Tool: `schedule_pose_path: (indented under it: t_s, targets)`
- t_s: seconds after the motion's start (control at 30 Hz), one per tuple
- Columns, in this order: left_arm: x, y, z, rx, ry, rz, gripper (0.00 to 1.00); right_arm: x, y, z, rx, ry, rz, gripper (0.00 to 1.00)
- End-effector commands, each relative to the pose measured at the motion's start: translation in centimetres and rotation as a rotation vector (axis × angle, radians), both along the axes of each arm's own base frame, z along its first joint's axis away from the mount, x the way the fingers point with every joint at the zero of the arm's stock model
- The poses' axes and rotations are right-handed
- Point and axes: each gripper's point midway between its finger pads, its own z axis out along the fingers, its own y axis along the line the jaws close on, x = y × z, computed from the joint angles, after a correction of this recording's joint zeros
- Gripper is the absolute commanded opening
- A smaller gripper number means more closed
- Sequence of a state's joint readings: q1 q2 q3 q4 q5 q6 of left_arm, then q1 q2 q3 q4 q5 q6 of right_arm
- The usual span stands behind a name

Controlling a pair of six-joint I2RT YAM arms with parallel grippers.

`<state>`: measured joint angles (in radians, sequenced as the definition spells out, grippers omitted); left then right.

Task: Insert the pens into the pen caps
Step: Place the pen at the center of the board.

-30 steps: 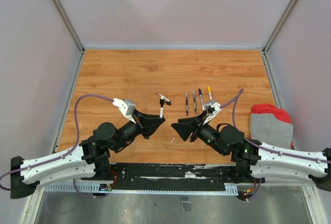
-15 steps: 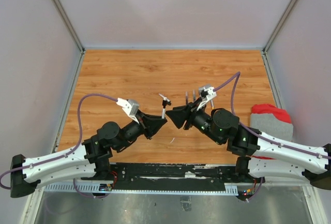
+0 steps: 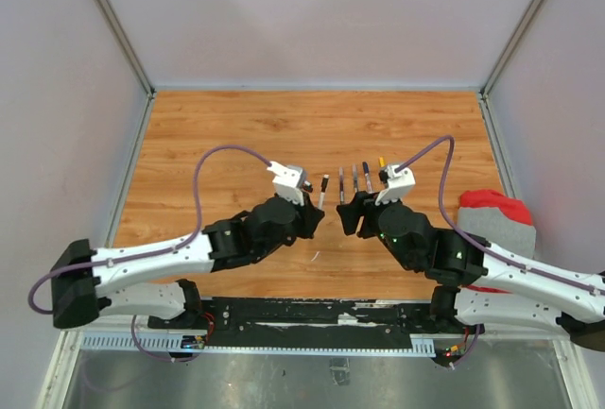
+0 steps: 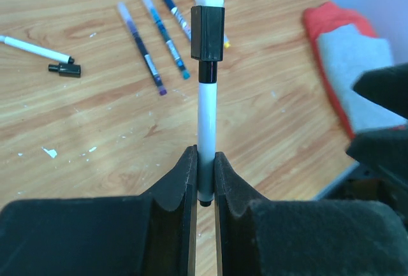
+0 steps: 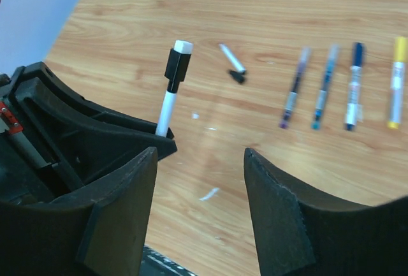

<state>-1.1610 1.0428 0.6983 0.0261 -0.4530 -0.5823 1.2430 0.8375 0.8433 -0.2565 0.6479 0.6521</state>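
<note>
While left end effector (image 4: 204, 161) clamps slim white pen (image 4: 206, 110), black-capped, right end effector (image 5: 199, 161) gapes, seemingly empty.

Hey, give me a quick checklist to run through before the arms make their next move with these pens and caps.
1. Left gripper shut firmly on the held pen, pen upright: ok.
2. Black cap sits on the held pen: ok. Pushed fully home: cannot tell.
3. Right gripper open with nothing between its fingers: ok.
4. Loose pen lies in the open with the loose cap beside its tip, nothing on top of either: ok.
5. Row of four pens lies unheld, beyond both grippers: ok. All four capped: cannot tell.
</note>
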Motion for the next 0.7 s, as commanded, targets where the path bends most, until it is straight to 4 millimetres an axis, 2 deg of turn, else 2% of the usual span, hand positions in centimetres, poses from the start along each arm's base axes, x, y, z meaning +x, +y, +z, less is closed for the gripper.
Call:
schedule_pose_path:
  t_s: [0.0, 0.17, 0.3, 0.5, 0.67]
  targets:
    - [2.1, -0.8, -3.0, 0.152, 0.078, 0.099, 0.00, 0.8, -6.6, -3.7, -0.214, 0.050, -0.210, 0.60]
    - [5.2, -2.1, -7.7, 0.242, 0.199, 0.171, 0.00, 0.5, -10.1, -5.2, -0.307, 0.141, -0.250, 0.63]
    - [7.6, -2.2, -10.8, 0.293, 0.274, 0.219, 0.00, 1.0, -11.9, -6.1, -0.264, 0.212, -0.250, 0.63]
    - [10.1, -1.7, -14.2, 0.398, 0.330, 0.308, 0.01, 1.1, -13.2, -6.7, -0.195, 0.248, -0.235, 0.64]
    - [11.9, -1.7, -15.6, 0.417, 0.358, 0.345, 0.01, 0.5, -13.3, -7.8, -0.189, 0.269, -0.220, 0.64]
